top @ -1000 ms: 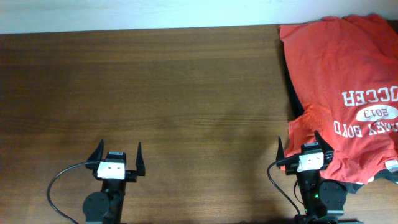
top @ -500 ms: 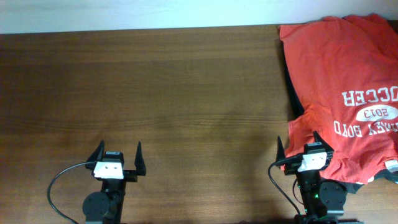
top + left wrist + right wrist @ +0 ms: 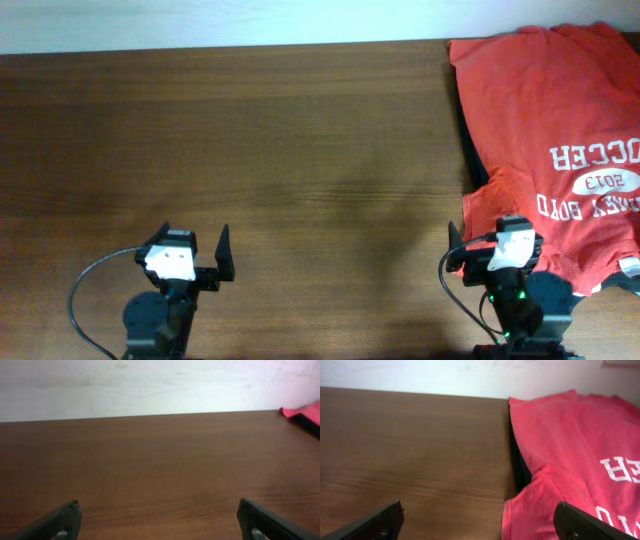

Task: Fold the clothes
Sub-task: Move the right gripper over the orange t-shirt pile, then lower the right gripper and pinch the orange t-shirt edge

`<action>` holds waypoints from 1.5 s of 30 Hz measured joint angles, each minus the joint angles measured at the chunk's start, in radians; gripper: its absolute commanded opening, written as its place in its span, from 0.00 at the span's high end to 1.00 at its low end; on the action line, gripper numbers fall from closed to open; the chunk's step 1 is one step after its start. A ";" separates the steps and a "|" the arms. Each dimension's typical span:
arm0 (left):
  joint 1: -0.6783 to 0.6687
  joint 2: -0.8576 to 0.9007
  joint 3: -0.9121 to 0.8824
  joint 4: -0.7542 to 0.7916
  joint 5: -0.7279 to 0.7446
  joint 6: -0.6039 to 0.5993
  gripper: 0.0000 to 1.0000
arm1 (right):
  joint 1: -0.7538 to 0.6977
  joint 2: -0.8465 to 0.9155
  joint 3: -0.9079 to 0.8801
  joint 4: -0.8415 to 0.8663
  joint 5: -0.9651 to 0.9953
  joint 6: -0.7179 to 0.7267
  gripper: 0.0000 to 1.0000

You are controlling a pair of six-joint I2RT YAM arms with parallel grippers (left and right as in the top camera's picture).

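The brown wooden table (image 3: 300, 150) fills the view, and one orange-red short-sleeved shirt (image 3: 560, 110) lies spread and rumpled on its far right corner, running off the right edge of the overhead picture. Its front faces up, with white chest lettering and a white oval reading "2013". The print is upside down as seen from the near side, so the top of the shirt points near and the hem far; its long axis runs near to far. One sleeve juts left at the near end. A dark layer (image 3: 466, 150) shows as a thin strip under the shirt's left edge; what it is cannot be told. There are two grippers, both at the near edge. The left gripper (image 3: 192, 240) sits well apart from the shirt, jaws spread wide over bare wood. The right gripper (image 3: 495, 235) also has its jaws spread wide, just beside the sleeve, which overlaps it in the overhead view.
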 measured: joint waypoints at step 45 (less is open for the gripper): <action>0.000 0.700 0.594 -0.375 0.116 0.000 0.01 | -0.001 1.286 0.645 -0.595 0.153 0.256 0.29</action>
